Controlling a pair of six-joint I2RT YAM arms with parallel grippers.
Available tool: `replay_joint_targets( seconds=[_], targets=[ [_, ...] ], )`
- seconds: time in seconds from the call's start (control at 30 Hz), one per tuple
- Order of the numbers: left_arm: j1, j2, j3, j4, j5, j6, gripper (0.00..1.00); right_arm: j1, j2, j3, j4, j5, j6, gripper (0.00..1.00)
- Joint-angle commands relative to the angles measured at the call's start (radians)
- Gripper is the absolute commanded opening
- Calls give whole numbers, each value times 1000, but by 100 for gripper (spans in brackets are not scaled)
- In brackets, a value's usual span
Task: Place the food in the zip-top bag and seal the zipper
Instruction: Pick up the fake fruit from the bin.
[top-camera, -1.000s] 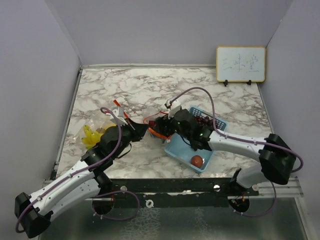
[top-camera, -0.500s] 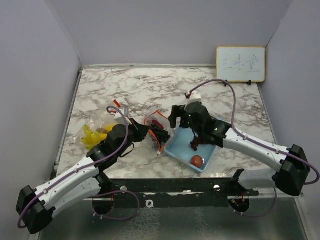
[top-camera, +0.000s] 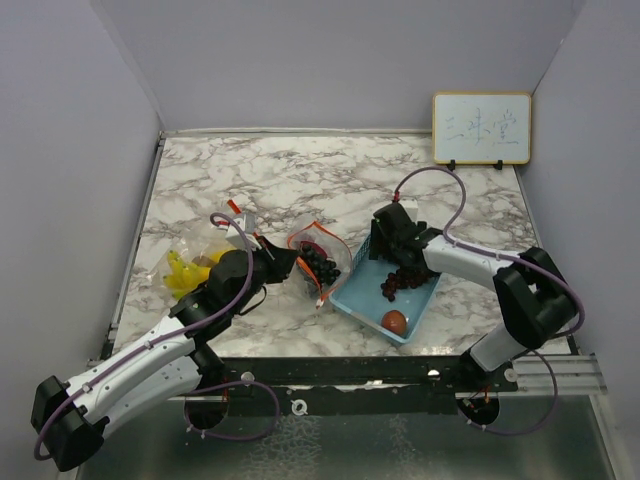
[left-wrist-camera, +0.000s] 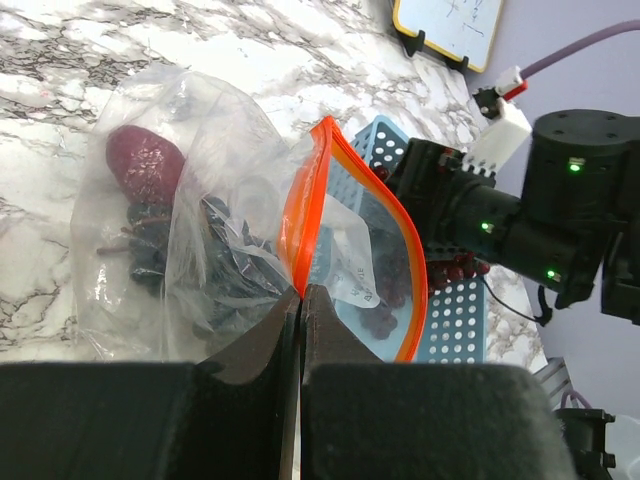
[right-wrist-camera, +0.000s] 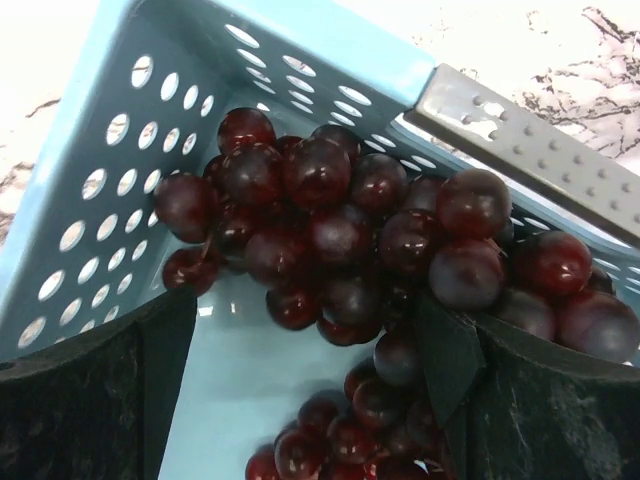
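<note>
On the marble counter (top-camera: 300, 170) we see the left tool (left-wrist-camera: 301, 300) pinching the zip-top bag (left-wrist-camera: 190, 190); at 3 o'clock, the right tool (right-wrist-camera: 310, 390) is wide over the grapes (right-wrist-camera: 330, 220).

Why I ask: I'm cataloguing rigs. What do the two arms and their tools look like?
The left arm and right arm match: white links, black joints, a lilac cable looping alongside each. The left tool and right tool are black, with two flat fingers. Green lights glow on the right wrist housing.
</note>
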Motion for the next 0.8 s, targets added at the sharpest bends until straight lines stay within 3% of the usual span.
replay_joint_targets(
  seconds=[0.0,0.1,0.17,0.33,0.4,0.77],
  targets=[
    [1,-11,-4,45,1,22,0,-20,107,41,56,67,-11,87],
    [0,-8,-5,46,1,24,0,-30,178,57,67,115,17,85],
    [2,-6,-1,41,6,25,0,-30,192,52,80,132,30,73],
    [1,-10,-4,36,-2,22,0,-30,113,-7,137,146,3,17],
    [2,-5,-5,38,-3,22,0,-30,55,-31,155,127,-28,5],
    [3,34,12,33,-3,30,0,28,-469,-71,171,-460,-236,2]
  ],
)
